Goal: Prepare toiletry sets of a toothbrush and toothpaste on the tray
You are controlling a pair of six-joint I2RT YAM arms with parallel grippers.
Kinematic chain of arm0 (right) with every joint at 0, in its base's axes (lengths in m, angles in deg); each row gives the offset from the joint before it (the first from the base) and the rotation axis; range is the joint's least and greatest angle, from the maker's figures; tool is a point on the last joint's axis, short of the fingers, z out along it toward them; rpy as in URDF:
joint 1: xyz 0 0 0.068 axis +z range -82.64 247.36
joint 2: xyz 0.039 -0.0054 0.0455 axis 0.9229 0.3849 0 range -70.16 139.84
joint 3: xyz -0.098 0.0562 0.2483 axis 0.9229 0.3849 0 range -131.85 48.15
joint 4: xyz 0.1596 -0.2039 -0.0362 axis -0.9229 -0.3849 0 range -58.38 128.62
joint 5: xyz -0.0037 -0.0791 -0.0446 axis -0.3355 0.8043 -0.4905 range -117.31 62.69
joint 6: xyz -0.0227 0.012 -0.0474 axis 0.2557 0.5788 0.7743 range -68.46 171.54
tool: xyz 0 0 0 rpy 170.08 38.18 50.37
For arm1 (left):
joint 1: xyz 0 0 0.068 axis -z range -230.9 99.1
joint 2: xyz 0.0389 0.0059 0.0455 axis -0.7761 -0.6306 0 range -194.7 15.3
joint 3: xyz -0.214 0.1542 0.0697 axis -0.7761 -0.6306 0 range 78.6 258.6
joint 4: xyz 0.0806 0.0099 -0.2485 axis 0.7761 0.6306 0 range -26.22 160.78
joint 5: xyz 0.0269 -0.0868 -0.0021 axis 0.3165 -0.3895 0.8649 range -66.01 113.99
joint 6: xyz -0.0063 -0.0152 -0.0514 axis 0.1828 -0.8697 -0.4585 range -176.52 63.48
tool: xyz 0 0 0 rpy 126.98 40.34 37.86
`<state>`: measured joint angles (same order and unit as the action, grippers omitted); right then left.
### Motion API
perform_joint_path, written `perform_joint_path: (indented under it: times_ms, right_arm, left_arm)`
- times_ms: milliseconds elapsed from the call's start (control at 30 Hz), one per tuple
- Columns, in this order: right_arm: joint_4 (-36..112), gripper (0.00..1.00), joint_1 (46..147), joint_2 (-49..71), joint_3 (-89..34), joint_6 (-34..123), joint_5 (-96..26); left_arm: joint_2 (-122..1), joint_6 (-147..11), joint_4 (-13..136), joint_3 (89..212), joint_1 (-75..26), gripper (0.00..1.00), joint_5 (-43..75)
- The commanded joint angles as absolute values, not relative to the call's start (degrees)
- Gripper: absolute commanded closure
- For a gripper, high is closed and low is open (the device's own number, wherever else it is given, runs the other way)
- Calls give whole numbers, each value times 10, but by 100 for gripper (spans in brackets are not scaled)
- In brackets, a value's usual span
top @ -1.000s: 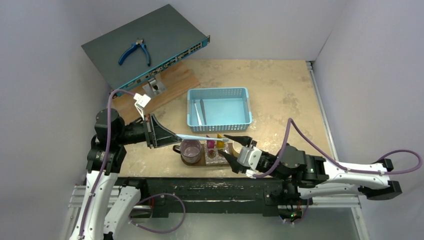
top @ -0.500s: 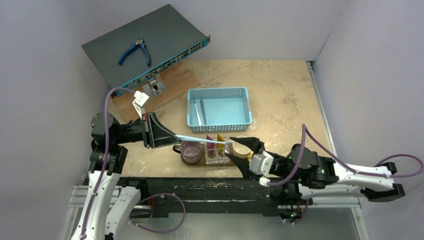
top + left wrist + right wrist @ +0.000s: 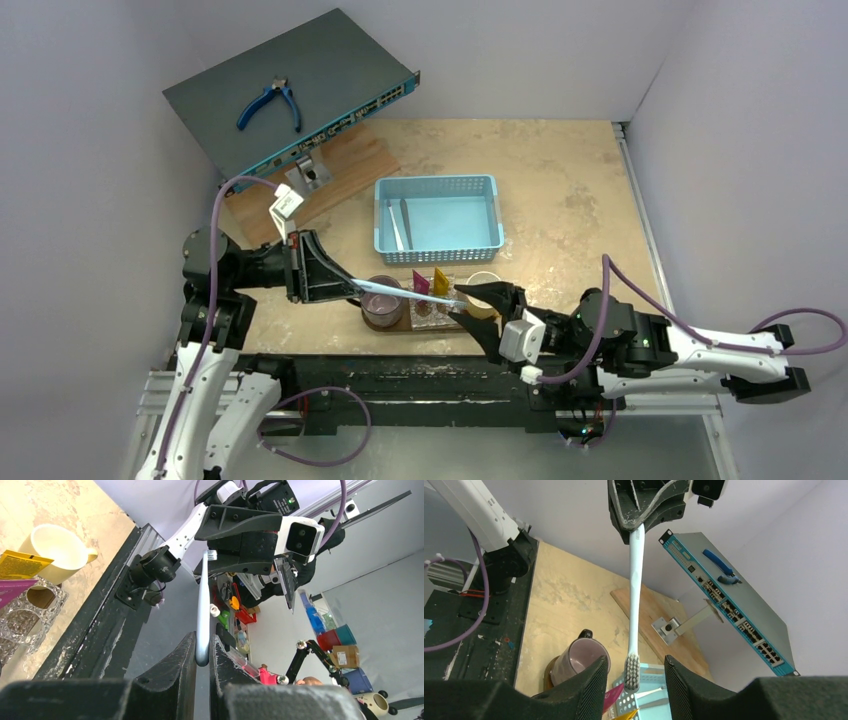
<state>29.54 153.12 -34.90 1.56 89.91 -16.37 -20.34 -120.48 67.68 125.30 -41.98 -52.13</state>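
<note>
We hold a toothbrush [image 3: 405, 292] in mid-air over the tray [image 3: 395, 327].
Our left gripper [image 3: 350, 285] is clamped on the handle end, and the brush points toward 4 o'clock. Its bristle head sits between the parted fingers of our right gripper [image 3: 478, 312], touching neither. Pink and yellow toothpaste tubes [image 3: 420, 283] stand on the tray, at 6 o'clock from the blue basket [image 3: 440, 182].

No text, brand, number or sign can be read. Dark print is seen on the yellow toothpaste tube [image 3: 17, 564] at the left and a pale label on a brown box [image 3: 345, 656] at the far right, both too small to be made out.
</note>
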Motion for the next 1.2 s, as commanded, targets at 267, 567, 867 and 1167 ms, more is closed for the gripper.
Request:
perform_joint_path:
  times_ms: [267,567,867,1167]
  right_arm:
    - [320,74,1532,-340,6,912,-188]
    - [321,100,1532,-345,7,912,-197]
    - [284,100,1533,-315,-24,881,-190]
    - [276,100,1532,-280,-45,832,-193]
  left_arm:
    - [-196,-1191,670,1258,-411,100,-529]
    - [-197,-1171,696,1260,-411,100,-524]
    - [-205,-1083,815,1296,-411,43,-499]
    - [-211,-926,1006,1361,-411,26,-416]
